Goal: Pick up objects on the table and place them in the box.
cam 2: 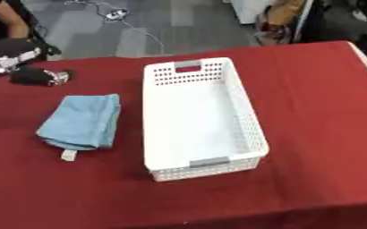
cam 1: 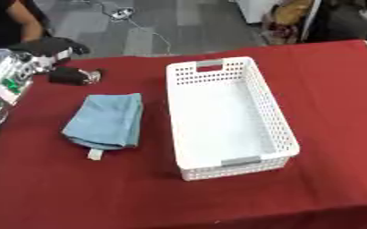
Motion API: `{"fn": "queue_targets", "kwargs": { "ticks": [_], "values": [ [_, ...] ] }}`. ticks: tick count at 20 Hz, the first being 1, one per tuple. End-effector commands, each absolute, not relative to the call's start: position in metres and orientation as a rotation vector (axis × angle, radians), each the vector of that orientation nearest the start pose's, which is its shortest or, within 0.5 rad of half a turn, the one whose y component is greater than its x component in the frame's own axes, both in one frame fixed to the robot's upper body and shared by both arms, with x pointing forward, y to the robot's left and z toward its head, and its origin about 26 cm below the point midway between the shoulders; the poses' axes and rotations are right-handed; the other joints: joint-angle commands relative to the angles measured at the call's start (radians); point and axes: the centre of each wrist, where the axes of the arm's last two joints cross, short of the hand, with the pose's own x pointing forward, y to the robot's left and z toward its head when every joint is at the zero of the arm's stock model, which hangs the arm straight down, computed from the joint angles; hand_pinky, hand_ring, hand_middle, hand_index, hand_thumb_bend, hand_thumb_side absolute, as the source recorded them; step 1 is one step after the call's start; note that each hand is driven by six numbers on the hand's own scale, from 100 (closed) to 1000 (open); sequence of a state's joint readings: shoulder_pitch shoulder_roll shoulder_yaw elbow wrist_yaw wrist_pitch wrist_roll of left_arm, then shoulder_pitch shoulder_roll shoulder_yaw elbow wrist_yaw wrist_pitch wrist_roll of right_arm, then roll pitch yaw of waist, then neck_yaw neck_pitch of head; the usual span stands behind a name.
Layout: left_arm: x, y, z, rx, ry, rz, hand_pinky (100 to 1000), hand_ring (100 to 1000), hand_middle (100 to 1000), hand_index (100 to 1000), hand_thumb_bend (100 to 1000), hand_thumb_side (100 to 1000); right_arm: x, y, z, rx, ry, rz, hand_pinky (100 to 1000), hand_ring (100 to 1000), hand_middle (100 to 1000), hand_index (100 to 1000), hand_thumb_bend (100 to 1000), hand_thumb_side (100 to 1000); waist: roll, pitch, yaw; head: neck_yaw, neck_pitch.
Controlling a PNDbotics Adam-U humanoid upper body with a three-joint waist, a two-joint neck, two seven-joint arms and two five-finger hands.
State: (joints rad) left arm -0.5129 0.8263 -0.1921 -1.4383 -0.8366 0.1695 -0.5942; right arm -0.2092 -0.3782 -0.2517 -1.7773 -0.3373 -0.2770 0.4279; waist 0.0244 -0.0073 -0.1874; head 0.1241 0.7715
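- The blue cloth (cam 1: pixel 106 120) lies folded on the red tablecloth (cam 1: pixel 77 192), to the left of the white basket (cam 1: pixel 284 129) and clear of it, with a strip of red between them. A small pale tag (cam 1: pixel 96 154) sticks out from its near end.
- It looks soft and light — a limp thing that will sag and may unfold when lifted. It should not slip on the fabric under it, and it is in no way fragile.
- My judgement on the hold: pinch through the stacked layers near the middle of the fold, or along the thick folded edge, so that all layers come up together. Taking one corner would likely let the rest trail and catch on the basket wall.
- The small dark piece (cam 1: pixel 70 76) with a shiny end farther back on the left, well apart from the cloth, is a finger of my left hand. It is not a thing to take.
- The basket is empty, long side running away from the camera, with perforated walls and grey handle grips at both short ends — nothing has gone in yet.
- The left hand (cam 1: pixel 55 46) hangs over the far left of the table; it is dark and bunched, and I cannot tell whether its fingers are apart or together.
- The right hand shows in neither view.
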Motion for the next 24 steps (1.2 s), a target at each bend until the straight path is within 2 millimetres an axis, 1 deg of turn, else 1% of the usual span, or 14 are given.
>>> {"fn": "queue_targets", "kwargs": {
  "ticks": [1,2,3,4,5,6,7,8,11,17,24],
  "values": [
    [0.384,0.368,0.207,1.072,-0.871,-1.460,663,719,884,970,560,914,0.306,-0.364,0.163,0.071,-2.292,0.501,810,945,881,1000,100,938,0.000,-0.014,0.000,0.012,-0.001],
    [0.388,0.363,0.207,1.070,-0.865,-1.481,670,730,881,969,592,930,0.306,-0.364,0.162,0.072,-2.291,0.502,810,945,881,1000,100,938,-0.001,-0.014,0.000,0.014,-0.001],
    [0.391,0.359,0.206,1.068,-0.857,-1.500,670,728,882,969,587,926,0.306,-0.364,0.162,0.073,-2.291,0.502,810,945,881,1000,100,938,-0.001,-0.015,0.000,0.015,-0.001],
    [0.395,0.355,0.205,1.065,-0.850,-1.519,687,741,881,968,616,949,0.306,-0.364,0.162,0.074,-2.291,0.503,810,945,881,1000,100,938,-0.001,-0.015,0.000,0.016,-0.001],
    [0.398,0.351,0.204,1.062,-0.844,-1.537,687,741,881,968,616,949,0.306,-0.364,0.162,0.075,-2.291,0.503,810,945,881,1000,100,938,-0.001,-0.015,0.000,0.017,-0.001],
    [0.401,0.348,0.203,1.059,-0.841,-1.553,712,752,880,967,629,957,0.306,-0.363,0.162,0.076,-2.291,0.503,810,945,881,1000,100,938,-0.001,-0.015,0.000,0.017,-0.001],
    [0.403,0.344,0.202,1.055,-0.839,-1.568,709,750,880,967,629,957,0.306,-0.363,0.162,0.076,-2.291,0.503,810,945,881,1000,100,938,-0.001,-0.015,0.000,0.017,-0.001],
    [0.405,0.341,0.201,1.049,-0.838,-1.581,724,756,878,966,635,967,0.306,-0.363,0.162,0.077,-2.291,0.504,810,945,881,1000,100,938,-0.001,-0.014,0.000,0.017,-0.001],
    [0.409,0.333,0.196,1.023,-0.841,-1.617,725,757,877,965,636,974,0.306,-0.363,0.162,0.079,-2.292,0.504,810,945,881,1000,100,938,-0.001,-0.014,-0.001,0.017,-0.001],
    [0.411,0.326,0.184,0.963,-0.836,-1.655,724,758,874,958,635,1000,0.307,-0.362,0.163,0.082,-2.294,0.504,810,945,881,1000,100,938,-0.001,-0.014,-0.002,0.018,-0.001],
    [0.408,0.326,0.173,0.927,-0.828,-1.670,725,759,873,955,631,1000,0.307,-0.362,0.163,0.081,-2.294,0.503,810,945,881,1000,100,938,-0.001,-0.013,-0.002,0.020,-0.001]
  ]
}}
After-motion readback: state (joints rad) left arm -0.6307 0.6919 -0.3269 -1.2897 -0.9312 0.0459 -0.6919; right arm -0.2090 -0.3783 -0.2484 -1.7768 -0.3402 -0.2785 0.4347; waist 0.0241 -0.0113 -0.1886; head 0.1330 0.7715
